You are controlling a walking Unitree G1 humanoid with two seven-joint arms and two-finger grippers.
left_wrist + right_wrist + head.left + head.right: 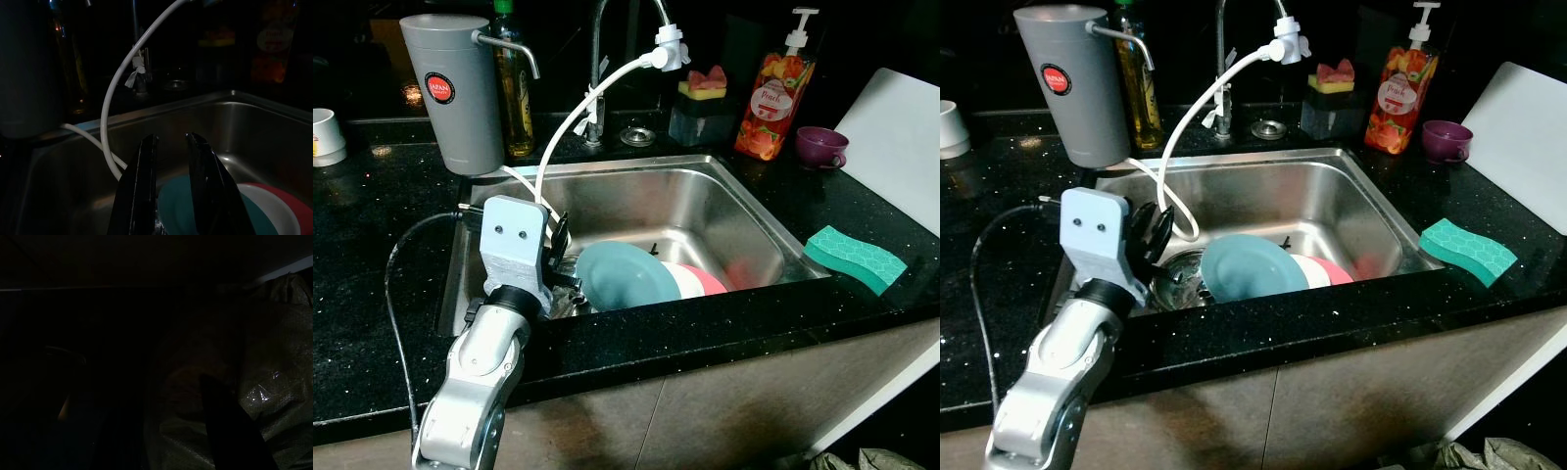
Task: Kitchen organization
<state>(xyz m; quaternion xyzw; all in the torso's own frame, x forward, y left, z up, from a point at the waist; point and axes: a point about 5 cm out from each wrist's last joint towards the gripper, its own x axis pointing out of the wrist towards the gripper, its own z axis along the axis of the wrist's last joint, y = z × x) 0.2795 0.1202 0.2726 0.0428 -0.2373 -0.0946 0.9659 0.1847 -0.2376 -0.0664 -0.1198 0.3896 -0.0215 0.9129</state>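
A teal plate (625, 276) leans in the steel sink (705, 186), with a white plate and a pink plate (710, 281) stacked behind it. My left gripper (560, 230) hangs over the sink's left side, just left of the teal plate's rim and apart from it. Its two black fingers (142, 186) stand open, with nothing between them; the teal plate (178, 210) lies below them. A white hose (578, 113) curves from the faucet down past the gripper. My right arm hangs idle in the dark; one finger (230, 431) shows against a crumpled bag.
A grey water jug (452, 93) and an oil bottle stand at the back left. A soap dispenser (773, 93), a purple cup (820, 147) and a white board (896, 137) are at the back right. A teal sponge (855, 258) lies right of the sink.
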